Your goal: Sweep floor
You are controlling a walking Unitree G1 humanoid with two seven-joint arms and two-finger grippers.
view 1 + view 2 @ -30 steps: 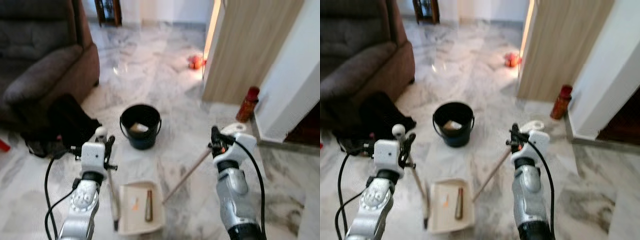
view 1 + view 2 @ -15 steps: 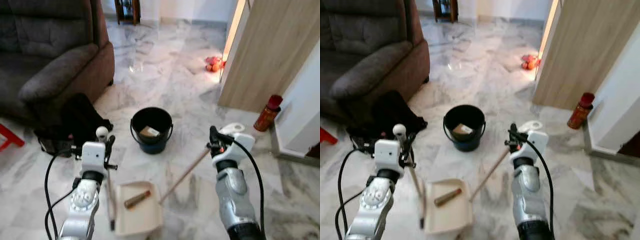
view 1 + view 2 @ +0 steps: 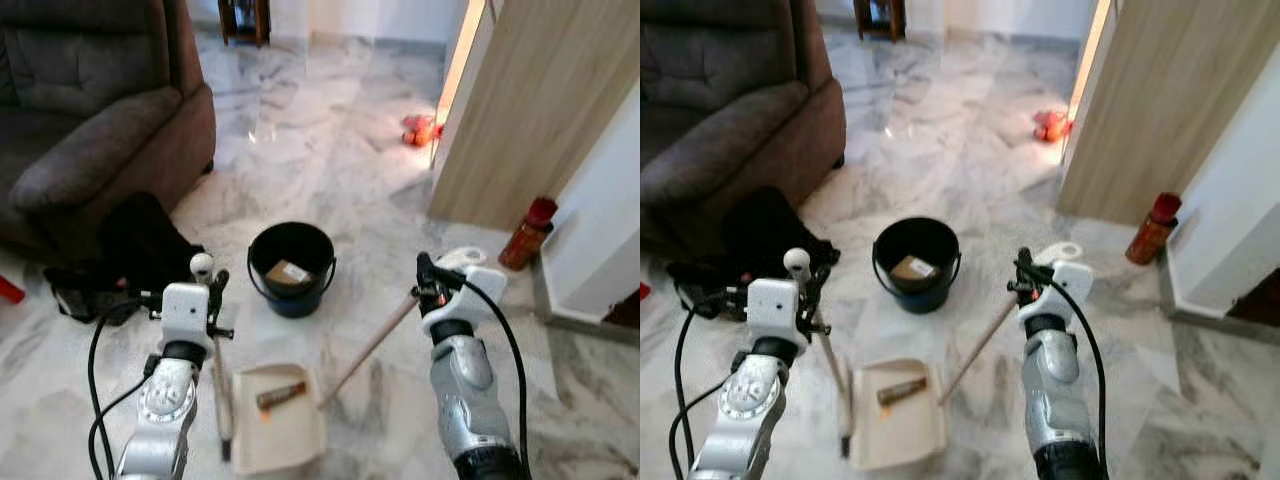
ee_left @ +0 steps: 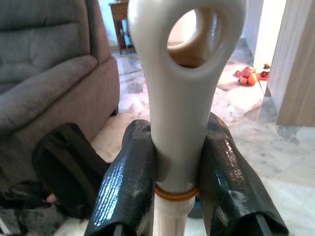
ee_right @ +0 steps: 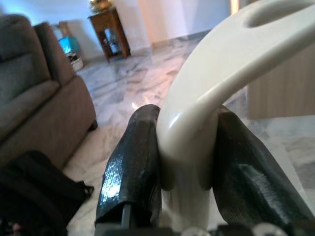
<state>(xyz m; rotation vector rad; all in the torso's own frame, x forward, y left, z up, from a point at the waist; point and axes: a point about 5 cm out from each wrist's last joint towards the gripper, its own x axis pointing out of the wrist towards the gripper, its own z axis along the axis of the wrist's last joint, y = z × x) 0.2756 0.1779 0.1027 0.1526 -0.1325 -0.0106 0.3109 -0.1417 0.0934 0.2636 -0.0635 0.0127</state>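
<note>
Left gripper [image 4: 178, 169] clamped on the handle of the dustpan [image 3: 278, 430], set on the marble floor [image 3: 300, 150] near the robot. Right gripper [image 5: 184, 167] clamped on the broom handle [image 3: 370, 345], slanting down toward the dustpan's right edge. Brown stick-like debris [image 3: 281, 395], lengthwise in the pan a second ago, now lying crosswise with orange crumbs [image 3: 264, 414] beside it: apparently collected. Black bucket [image 3: 290, 268] just beyond, holding scraps; emptying probably next. Sofa [image 3: 90, 120] far left.

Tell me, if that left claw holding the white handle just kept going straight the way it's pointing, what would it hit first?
Probably the black bag on the floor by the sofa. The left gripper, shut on the dustpan handle, points that way, though depth is unclear.
</note>
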